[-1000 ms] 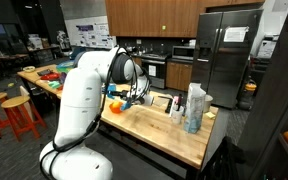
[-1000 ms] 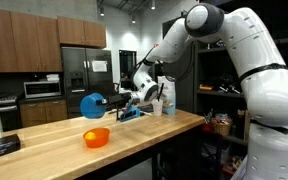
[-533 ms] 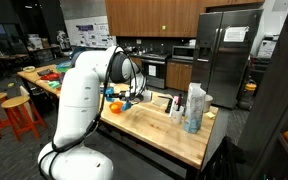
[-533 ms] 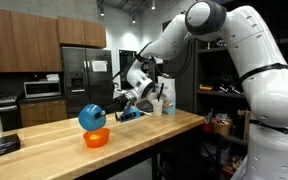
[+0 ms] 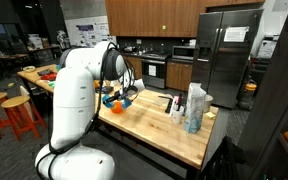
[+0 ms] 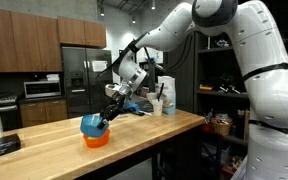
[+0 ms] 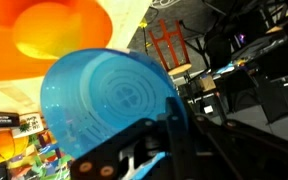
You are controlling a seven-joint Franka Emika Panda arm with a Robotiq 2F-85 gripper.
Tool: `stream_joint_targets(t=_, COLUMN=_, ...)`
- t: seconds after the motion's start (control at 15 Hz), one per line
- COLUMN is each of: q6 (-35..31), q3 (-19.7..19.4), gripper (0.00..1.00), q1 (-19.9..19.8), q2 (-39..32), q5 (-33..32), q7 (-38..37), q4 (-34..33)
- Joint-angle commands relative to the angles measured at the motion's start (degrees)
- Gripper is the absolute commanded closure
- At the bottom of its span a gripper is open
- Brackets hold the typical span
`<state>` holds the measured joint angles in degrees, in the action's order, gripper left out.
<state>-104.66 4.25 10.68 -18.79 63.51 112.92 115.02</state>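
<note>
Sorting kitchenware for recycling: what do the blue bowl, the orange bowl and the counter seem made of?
The blue bowl looks plastic, slightly glossy, with moulded concentric rings underneath. The orange bowl is probably plastic too: smooth, soft sheen. The counter appears wooden: pale strips, satin finish.

Arm (image 6: 179, 30) ext. fwd; gripper (image 6: 107, 116) low, jaws clamped.
</note>
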Motion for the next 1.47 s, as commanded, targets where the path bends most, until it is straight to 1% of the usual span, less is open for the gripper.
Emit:
stream_joint_targets(t=0.0, q6=-6.68, q3=0.94, gripper=0.99, q1=0.67, q2=5.1, q5=-8.33, q7=-2.35, q4=1.42)
stream_joint_targets(t=0.4, q6=-18.03, q3=3.35, gripper=0.99, q1=0.41, q2=13.07, q5=-20.34, q7=-5.13, q4=3.07)
stream_joint_targets(t=0.53, q6=-21.95, q3=4.01, gripper=0.99, q1=0.55, q2=14.66, q5=-26.07, q7=-7.21, q4=3.9)
stream_joint_targets(t=0.73, q6=-28.46, q3=4.89, gripper=0.99, q1=0.62, q2=15.13, q5=-36.54, q7=-12.37, q4=6.18)
stream_joint_targets(t=0.87, q6=-33.66, q3=5.29, gripper=0.99, q1=0.66, q2=14.5, q5=-44.24, q7=-17.36, q4=8.5)
stream_joint_targets(t=1.0, q6=-38.82, q3=5.31, gripper=0.99, q1=0.79, q2=14.03, q5=-53.08, q7=-24.79, q4=10.86)
stream_joint_targets(t=1.13, q6=-42.46, q3=4.93, gripper=0.99, q1=0.8, q2=13.5, q5=-62.2, q7=-32.82, q4=12.73)
stream_joint_targets(t=1.27, q6=-43.83, q3=4.52, gripper=0.99, q1=0.69, q2=13.16, q5=-70.41, q7=-40.65, q4=13.75)
stream_joint_targets(t=1.4, q6=-43.65, q3=4.58, gripper=0.99, q1=0.38, q2=12.68, q5=-75.16, q7=-46.29, q4=14.02)
